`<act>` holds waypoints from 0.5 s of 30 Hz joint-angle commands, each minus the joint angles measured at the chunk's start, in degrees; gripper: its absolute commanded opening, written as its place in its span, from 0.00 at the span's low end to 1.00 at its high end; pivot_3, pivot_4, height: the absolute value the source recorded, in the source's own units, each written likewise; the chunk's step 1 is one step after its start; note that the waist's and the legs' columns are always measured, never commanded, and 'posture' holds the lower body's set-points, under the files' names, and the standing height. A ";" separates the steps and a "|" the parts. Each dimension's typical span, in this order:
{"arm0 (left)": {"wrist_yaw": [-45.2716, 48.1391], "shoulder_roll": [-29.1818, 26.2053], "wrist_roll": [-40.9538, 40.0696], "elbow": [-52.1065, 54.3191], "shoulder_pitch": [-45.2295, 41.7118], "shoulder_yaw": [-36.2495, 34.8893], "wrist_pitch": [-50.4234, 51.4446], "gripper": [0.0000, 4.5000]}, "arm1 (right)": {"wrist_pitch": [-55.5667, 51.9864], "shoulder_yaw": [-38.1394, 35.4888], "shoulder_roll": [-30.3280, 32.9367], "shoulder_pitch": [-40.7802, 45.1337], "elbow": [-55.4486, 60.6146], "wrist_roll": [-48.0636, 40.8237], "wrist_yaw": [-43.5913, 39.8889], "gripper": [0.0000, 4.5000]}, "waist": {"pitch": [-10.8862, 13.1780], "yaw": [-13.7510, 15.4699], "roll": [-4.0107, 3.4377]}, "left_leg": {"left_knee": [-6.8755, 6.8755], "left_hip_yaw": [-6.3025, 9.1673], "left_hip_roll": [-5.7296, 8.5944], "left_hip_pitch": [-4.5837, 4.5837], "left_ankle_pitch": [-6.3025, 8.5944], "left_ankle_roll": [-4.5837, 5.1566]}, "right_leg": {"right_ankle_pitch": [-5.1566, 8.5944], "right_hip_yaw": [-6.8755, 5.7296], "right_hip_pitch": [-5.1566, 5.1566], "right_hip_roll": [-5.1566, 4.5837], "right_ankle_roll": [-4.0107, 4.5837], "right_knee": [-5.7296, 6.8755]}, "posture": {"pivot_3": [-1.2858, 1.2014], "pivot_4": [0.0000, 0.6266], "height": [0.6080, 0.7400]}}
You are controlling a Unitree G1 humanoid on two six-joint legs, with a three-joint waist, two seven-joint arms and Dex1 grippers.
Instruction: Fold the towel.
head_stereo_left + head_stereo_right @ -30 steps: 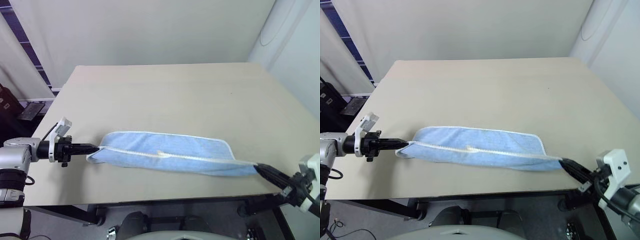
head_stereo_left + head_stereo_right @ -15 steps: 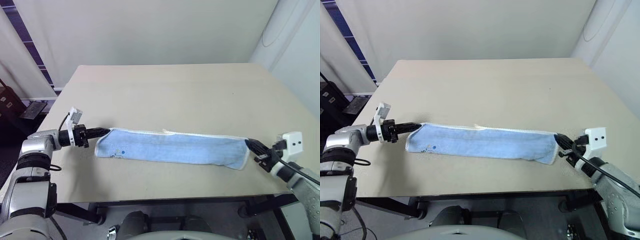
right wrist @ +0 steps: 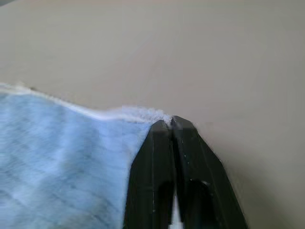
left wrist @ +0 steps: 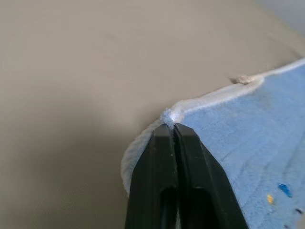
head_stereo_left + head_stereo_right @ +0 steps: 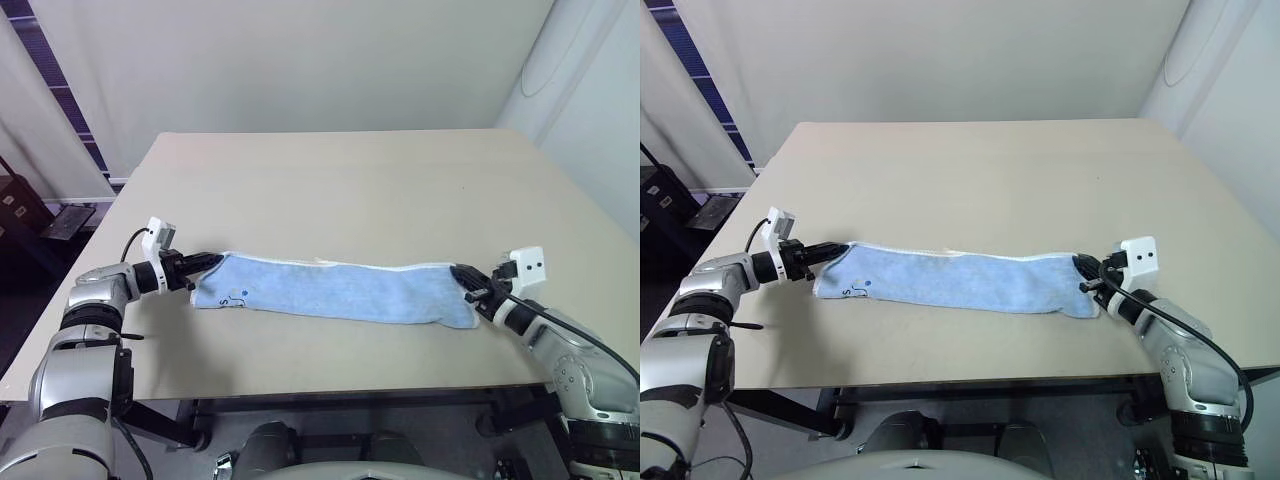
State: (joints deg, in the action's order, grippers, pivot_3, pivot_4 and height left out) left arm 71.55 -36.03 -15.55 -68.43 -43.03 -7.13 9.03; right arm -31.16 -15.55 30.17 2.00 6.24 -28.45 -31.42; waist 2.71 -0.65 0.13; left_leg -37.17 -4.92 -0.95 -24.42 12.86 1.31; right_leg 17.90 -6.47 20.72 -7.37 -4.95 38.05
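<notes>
We have the towel (image 5: 335, 293) flat on the table (image 5: 350, 190), left gripper (image 5: 212, 260) and right gripper (image 5: 459, 272) each pinched shut on a far corner.

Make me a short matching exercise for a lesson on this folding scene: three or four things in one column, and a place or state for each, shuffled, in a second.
Things:
1. towel
2. left tool
3. right tool
4. table

Places or states:
A. bare and beige behind the cloth
B. shut on the cloth's corner at the robot's right
C. lying as a long blue strip across the near part of the table
D. shut on the cloth's corner at the robot's left

Pairs: 1-C, 2-D, 3-B, 4-A
</notes>
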 commanded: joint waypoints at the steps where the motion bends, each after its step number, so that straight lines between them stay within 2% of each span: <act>1: -1.75 -0.11 0.04 -0.16 -2.83 -2.28 -1.81 0.31 | -0.86 -0.82 -0.44 2.40 0.07 -1.54 -0.23 0.30 | 0.00 -0.02 0.01 | 0.00 0.00 0.00 -0.01 0.00 0.00 | 0.00 0.00 0.01 0.00 0.00 0.00 | 0.52 0.00 0.82; 6: -4.66 0.39 -1.61 -0.13 -3.91 -5.30 -2.29 0.72 | -2.47 -4.04 -0.18 2.04 2.48 -3.33 1.83 0.71 | 0.00 0.03 0.00 | 0.05 0.00 0.00 -0.05 -0.01 0.01 | -0.01 0.02 0.05 0.00 -0.01 0.00 | 0.52 0.00 0.82; 8: -6.12 0.47 -3.13 0.07 -4.89 -7.77 -1.21 0.73 | -7.25 -8.50 -0.61 2.41 3.64 -8.77 4.19 0.87 | 0.00 0.08 0.02 | 0.04 0.00 0.00 -0.12 -0.01 0.01 | -0.01 0.02 0.10 -0.01 -0.03 0.01 | 0.52 0.00 0.82; 11: -1.04 0.38 -5.88 3.39 -5.14 -9.61 4.77 0.73 | -17.96 -15.48 -1.77 0.96 8.35 -25.44 6.08 0.87 | 0.01 0.00 0.02 | 0.03 0.00 0.00 -0.11 -0.01 0.02 | -0.03 0.02 0.09 -0.01 -0.06 0.01 | 0.52 0.00 0.82; 15: 5.64 1.44 -8.96 12.80 -2.49 -8.54 13.54 0.73 | -28.68 -19.67 -0.92 -3.30 11.69 -47.71 9.16 0.87 | 0.01 -0.14 0.02 | 0.10 0.03 -0.01 -0.11 -0.01 0.02 | -0.03 0.02 0.09 0.00 -0.04 0.01 | 0.52 0.00 0.82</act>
State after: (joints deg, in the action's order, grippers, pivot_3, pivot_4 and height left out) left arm 74.49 -34.62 -22.37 -60.09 -45.63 -15.33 19.53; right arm -56.42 -32.88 28.62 -0.99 15.90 -66.96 -23.92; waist 2.71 -0.79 0.16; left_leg -37.07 -4.89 -0.97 -24.52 12.86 1.33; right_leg 17.88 -6.44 20.81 -7.38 -4.99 38.04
